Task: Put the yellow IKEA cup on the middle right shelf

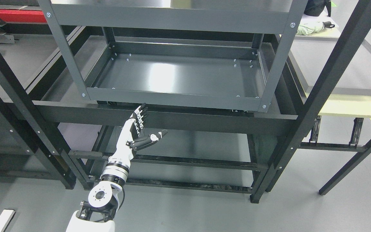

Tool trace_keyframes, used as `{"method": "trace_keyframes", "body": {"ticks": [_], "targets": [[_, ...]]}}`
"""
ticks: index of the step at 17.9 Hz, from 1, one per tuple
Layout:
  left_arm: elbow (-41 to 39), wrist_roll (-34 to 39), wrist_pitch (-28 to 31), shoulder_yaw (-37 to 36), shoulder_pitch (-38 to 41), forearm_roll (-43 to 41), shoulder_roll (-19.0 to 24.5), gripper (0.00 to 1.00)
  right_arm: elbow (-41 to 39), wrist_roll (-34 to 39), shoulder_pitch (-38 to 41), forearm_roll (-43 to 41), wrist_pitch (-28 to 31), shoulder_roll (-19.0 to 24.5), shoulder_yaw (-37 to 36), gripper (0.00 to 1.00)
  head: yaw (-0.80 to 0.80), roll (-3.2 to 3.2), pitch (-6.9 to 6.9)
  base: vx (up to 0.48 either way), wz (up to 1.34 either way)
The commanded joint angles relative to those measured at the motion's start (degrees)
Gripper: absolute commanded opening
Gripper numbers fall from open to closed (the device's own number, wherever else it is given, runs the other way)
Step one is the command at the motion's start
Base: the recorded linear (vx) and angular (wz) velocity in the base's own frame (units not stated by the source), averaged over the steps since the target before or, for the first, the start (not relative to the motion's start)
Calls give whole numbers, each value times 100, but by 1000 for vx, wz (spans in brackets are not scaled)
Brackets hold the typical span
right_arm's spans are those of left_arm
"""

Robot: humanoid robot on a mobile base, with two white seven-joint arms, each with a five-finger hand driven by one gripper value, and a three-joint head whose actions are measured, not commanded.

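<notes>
Fingers (139, 116) of the left hand (139, 129) are spread apart and hold nothing, the thumb jutting to the right. The white and black arm rises from the lower left and the hand hovers just below the front edge of the dark grey metal shelf (179, 75), near its front left corner. That shelf tray sits bare and glossy inside the black metal rack frame (304, 116). No yellow cup shows anywhere in view.
</notes>
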Motion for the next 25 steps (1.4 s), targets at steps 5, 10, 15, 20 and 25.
{"method": "trace_keyframes", "body": {"ticks": [5, 10, 15, 20, 25], "targets": [[35, -3, 10, 786, 19, -17, 101, 99, -1, -1231, 62, -141, 5, -100, 97, 99, 0, 0, 0, 0, 0], [35, -3, 115, 865, -7, -17, 101, 99, -1, -1231, 62, -141, 5, -100, 97, 99, 0, 0, 0, 0, 0], [44, -3, 124, 865, -51, -17, 101, 99, 8, -1231, 62, -141, 5, -100, 97, 99, 0, 0, -1, 0, 0], [44, -3, 124, 856, -78, -17, 101, 99, -1, -1231, 62, -141, 5, -100, 97, 99, 0, 0, -1, 0, 0], [44, -12, 124, 856, -104, -17, 101, 99, -1, -1231, 62, -141, 5, -100, 97, 99, 0, 0, -1, 0, 0]]}}
